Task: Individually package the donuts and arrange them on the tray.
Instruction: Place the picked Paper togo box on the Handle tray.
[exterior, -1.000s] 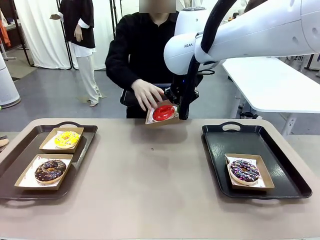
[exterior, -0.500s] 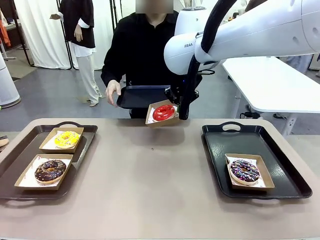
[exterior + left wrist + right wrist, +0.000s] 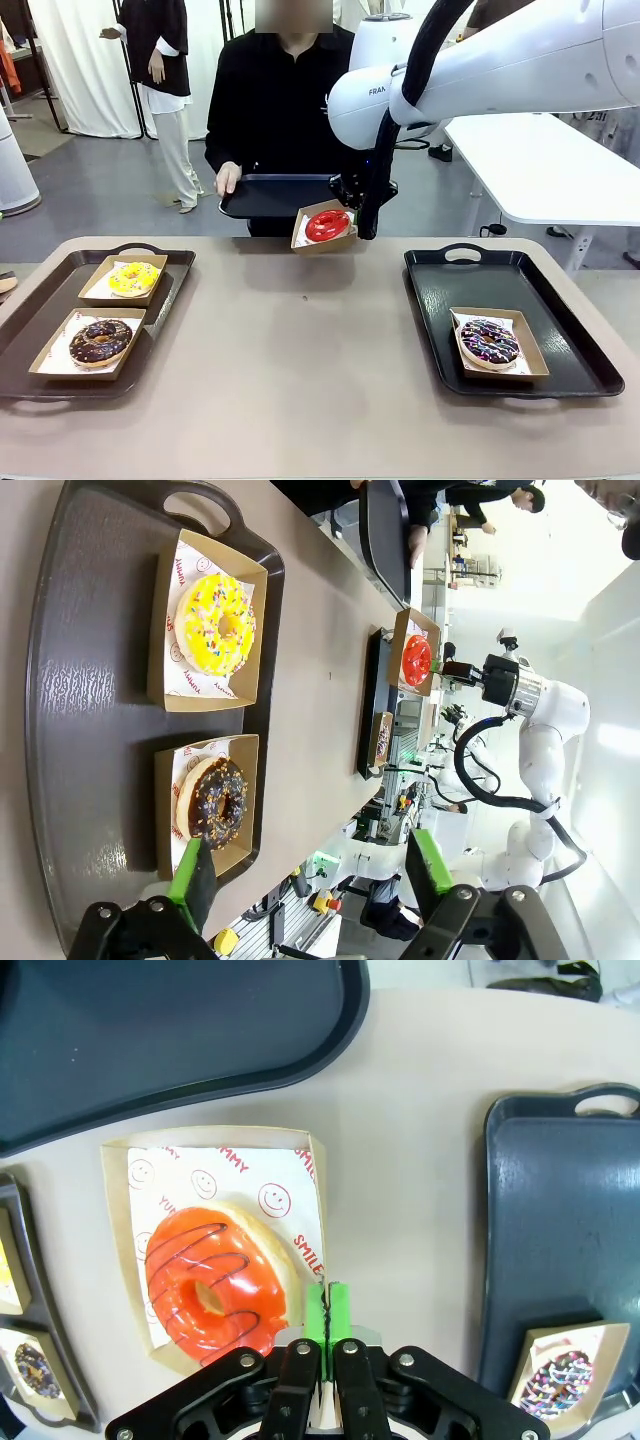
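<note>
My right gripper is shut on the rim of a shallow cardboard box, held tilted above the table's far edge. In that box lies the red-iced donut. The yellow-iced donut and the chocolate-glazed donut sit in boxes on the brown left tray. On the black right tray rests the boxed sprinkled donut. My left gripper hangs open off to the side of the left tray.
Across the table a person in black holds a dark tray by its left edge with one hand, just behind the red donut's box. The tan tabletop lies bare between the two trays.
The person's hand has left the red donut's box and now holds a dark tray at the far edge. Neither arm has moved.
</note>
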